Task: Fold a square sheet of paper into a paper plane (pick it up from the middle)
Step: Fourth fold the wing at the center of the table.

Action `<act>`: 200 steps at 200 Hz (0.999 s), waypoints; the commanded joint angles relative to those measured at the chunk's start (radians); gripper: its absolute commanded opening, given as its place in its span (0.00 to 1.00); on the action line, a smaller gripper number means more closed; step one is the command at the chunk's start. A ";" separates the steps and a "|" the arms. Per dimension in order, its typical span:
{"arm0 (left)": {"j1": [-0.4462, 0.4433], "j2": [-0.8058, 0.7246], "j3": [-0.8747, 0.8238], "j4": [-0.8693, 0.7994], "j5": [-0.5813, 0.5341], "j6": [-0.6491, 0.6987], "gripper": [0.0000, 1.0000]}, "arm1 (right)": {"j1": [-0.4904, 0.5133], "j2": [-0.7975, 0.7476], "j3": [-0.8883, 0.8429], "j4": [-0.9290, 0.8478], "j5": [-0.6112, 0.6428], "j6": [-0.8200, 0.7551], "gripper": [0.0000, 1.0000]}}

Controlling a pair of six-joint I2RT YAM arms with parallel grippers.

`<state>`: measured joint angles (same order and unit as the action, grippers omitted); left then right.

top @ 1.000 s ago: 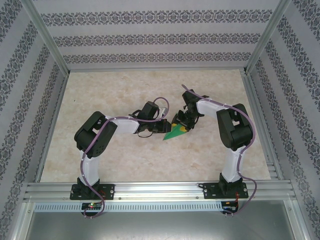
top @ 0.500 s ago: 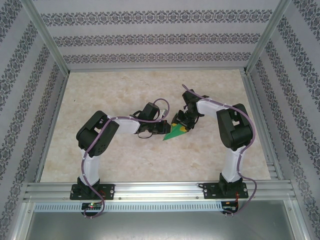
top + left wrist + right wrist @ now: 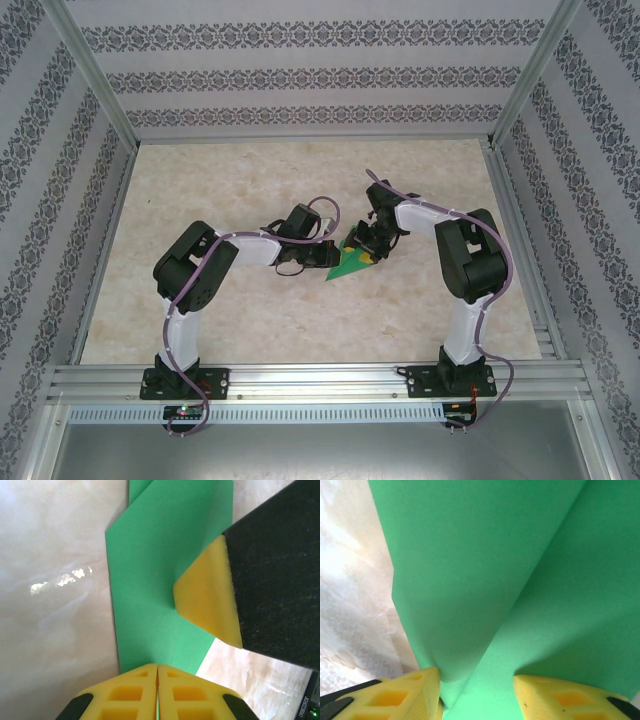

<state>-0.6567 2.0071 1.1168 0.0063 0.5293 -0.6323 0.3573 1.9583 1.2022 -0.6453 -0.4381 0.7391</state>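
The square sheet of paper (image 3: 347, 268), bright green and folded into a pointed wedge, lies at the table's middle with its tip toward the near left. My left gripper (image 3: 328, 256) reaches it from the left. In the left wrist view its yellow fingers (image 3: 157, 672) are shut on the paper's (image 3: 150, 580) near edge. My right gripper (image 3: 366, 250) comes down on the paper's far right end. Its jaws (image 3: 476, 680) stand apart, with a raised green flap (image 3: 470, 555) between them leaning on the left finger. One right finger (image 3: 205, 605) presses on the paper in the left wrist view.
The beige marbled tabletop (image 3: 250, 180) lies bare around the paper. Aluminium frame rails (image 3: 300, 378) run along the near edge and the sides, and patterned walls (image 3: 300, 80) close in the back and the sides.
The left arm's elbow has shifted slightly right. The paper and both grippers stay nearly where they were.
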 commanded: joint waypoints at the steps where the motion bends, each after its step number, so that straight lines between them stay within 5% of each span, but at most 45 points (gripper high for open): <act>1: -0.005 0.028 0.018 -0.044 -0.018 0.033 0.09 | 0.014 0.146 -0.084 0.037 0.108 0.002 0.43; 64: -0.005 0.027 0.029 -0.035 0.001 0.032 0.11 | 0.014 0.169 -0.085 0.018 0.134 0.005 0.34; 200: 0.000 0.035 0.039 -0.090 -0.067 0.040 0.10 | 0.017 0.205 -0.076 -0.015 0.159 -0.017 0.37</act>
<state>-0.6567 2.0148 1.1378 -0.0418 0.4988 -0.6136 0.3573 1.9770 1.2133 -0.6518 -0.4454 0.7383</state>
